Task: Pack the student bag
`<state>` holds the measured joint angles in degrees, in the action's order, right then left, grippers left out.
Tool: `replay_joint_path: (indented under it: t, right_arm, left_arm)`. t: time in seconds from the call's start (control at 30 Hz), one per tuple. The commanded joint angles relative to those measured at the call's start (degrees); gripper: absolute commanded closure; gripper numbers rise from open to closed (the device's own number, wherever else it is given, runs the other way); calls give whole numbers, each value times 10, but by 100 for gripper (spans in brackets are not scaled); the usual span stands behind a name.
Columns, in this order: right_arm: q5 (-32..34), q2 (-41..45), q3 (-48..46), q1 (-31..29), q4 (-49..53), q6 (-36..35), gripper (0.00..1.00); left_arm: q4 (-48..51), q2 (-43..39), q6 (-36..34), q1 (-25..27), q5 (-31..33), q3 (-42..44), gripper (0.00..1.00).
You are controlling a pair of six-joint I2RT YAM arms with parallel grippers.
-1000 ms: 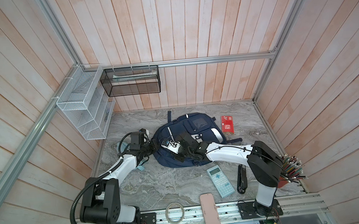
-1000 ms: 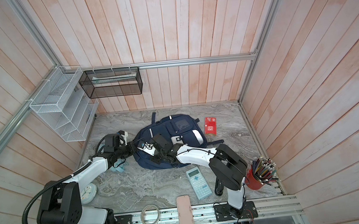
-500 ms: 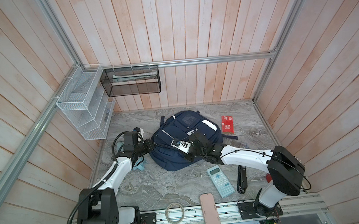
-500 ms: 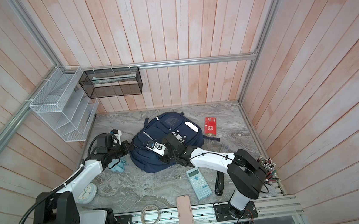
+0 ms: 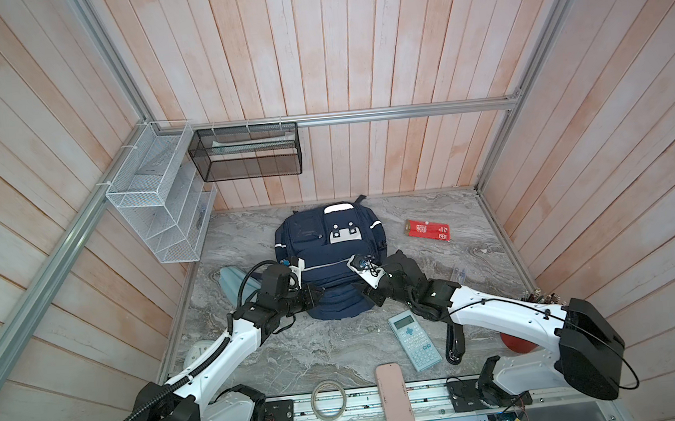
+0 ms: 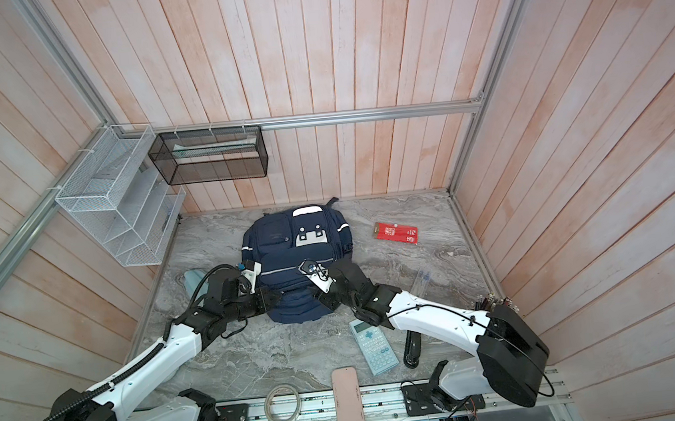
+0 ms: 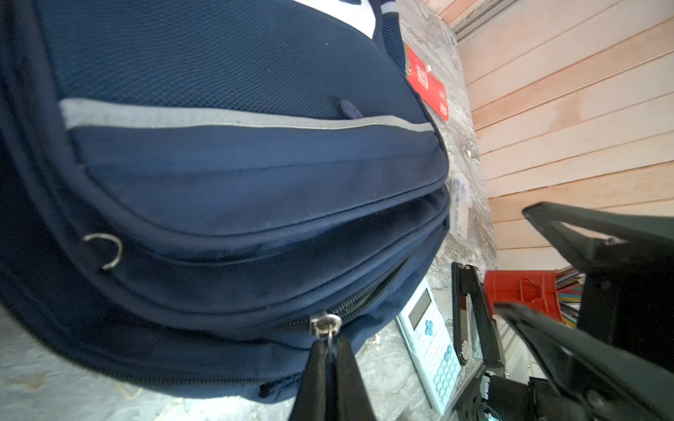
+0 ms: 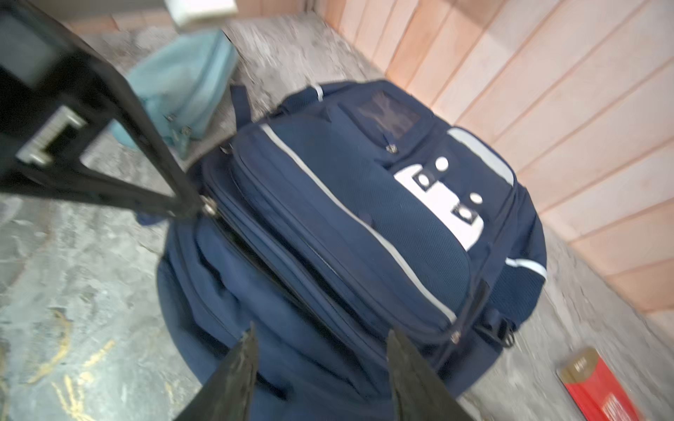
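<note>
The student bag (image 5: 331, 258), navy with white stripes and patches, lies flat in the middle of the marble table in both top views (image 6: 302, 260). My left gripper (image 7: 330, 350) is shut on the metal zipper pull (image 7: 329, 337) at the bag's near edge, also seen in a top view (image 5: 314, 297). The zip beside it is partly open. My right gripper (image 8: 321, 331) is open over the rumpled near end of the bag (image 8: 364, 218), with nothing between its fingers. In a top view the right gripper (image 5: 364, 292) sits at the bag's near right corner.
A light-blue pouch (image 5: 229, 280) lies left of the bag and a red packet (image 5: 427, 229) to its right. A calculator (image 5: 414, 340), black stapler (image 5: 454, 345), pink case (image 5: 395, 400) and tape roll (image 5: 328, 399) lie near the front. A red pencil cup (image 5: 514, 340) stands behind the right arm. Wire racks (image 5: 160, 210) hang at the back left.
The bag has swung round from a tilted lie to squarely centred and further back. My right gripper has opened and let go of it. The left stays shut on the zipper pull.
</note>
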<state>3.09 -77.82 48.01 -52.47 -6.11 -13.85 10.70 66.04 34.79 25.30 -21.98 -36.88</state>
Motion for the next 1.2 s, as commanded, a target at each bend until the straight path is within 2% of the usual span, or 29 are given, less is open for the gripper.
replay_joint_path:
  t: [0.0, 0.2, 0.33, 0.37, 0.43, 0.47, 0.63, 0.73, 0.93, 1.1, 1.17]
  right_arm:
    - [8, -55, 27, -16, -28, -59, 44]
    - [45, -176, 120, -19, 5, -115, 49]
    - [51, -206, 135, -22, 12, -138, 61]
    - [53, -209, 133, -22, 11, -141, 68]
    - [64, -211, 125, -22, 8, -149, 94]
    - [73, -210, 124, -22, 7, -153, 100]
    - [53, -168, 86, -21, -21, -158, 100]
    - [17, -144, 61, -20, -32, -166, 100]
    - [5, -121, 42, -15, -39, -167, 100]
    - [-23, -89, 39, 11, -68, -150, 100]
    - [-29, -83, 59, 17, -53, -152, 100]
  left_arm:
    - [-37, 2, 17, 7, 3, -10, 100]
    - [-48, -1, 26, 23, -6, -6, 100]
    - [-48, -1, 31, 30, -4, -3, 100]
    - [-49, -3, 33, 29, -3, -2, 100]
    - [-48, -6, 34, 30, -1, -1, 100]
    - [-47, -7, 34, 30, 2, -1, 100]
    - [-28, 30, 18, 19, 66, -6, 100]
    - [-46, 54, 7, -24, 57, 2, 100]
    - [-68, 53, -18, -108, 78, 16, 100]
    - [-67, 58, -20, -128, 58, 7, 100]
    - [-57, 48, -24, -129, 79, -1, 100]
